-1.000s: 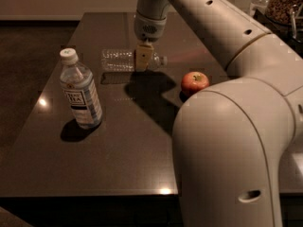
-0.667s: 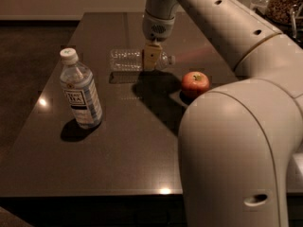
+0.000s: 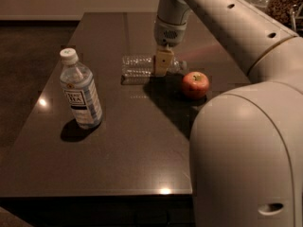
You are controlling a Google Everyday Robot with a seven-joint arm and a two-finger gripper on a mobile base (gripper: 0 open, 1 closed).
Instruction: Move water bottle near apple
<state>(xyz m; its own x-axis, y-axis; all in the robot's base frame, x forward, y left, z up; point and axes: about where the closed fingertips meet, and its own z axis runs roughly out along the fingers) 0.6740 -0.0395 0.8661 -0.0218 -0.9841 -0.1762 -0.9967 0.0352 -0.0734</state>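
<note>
The water bottle (image 3: 138, 65), small, clear and ribbed, is held on its side just above the dark table (image 3: 142, 145), its cap end pointing right toward the apple. My gripper (image 3: 162, 69) comes down from above and is shut around the bottle near its neck, one tan finger (image 3: 162, 62) showing in front of it. The red apple (image 3: 195, 84) with yellowish patches sits on the table just right of the gripper, a short gap from the bottle's cap end.
A taller upright bottle with a blue-striped white label (image 3: 80, 91) stands at the table's left. My arm and large white body (image 3: 246, 150) fill the right side. A jar of brown contents (image 3: 284, 1) stands at the back right.
My gripper has moved to the right with the water bottle in it, bringing the bottle closer to the apple. The apple and the tall bottle have not moved.
</note>
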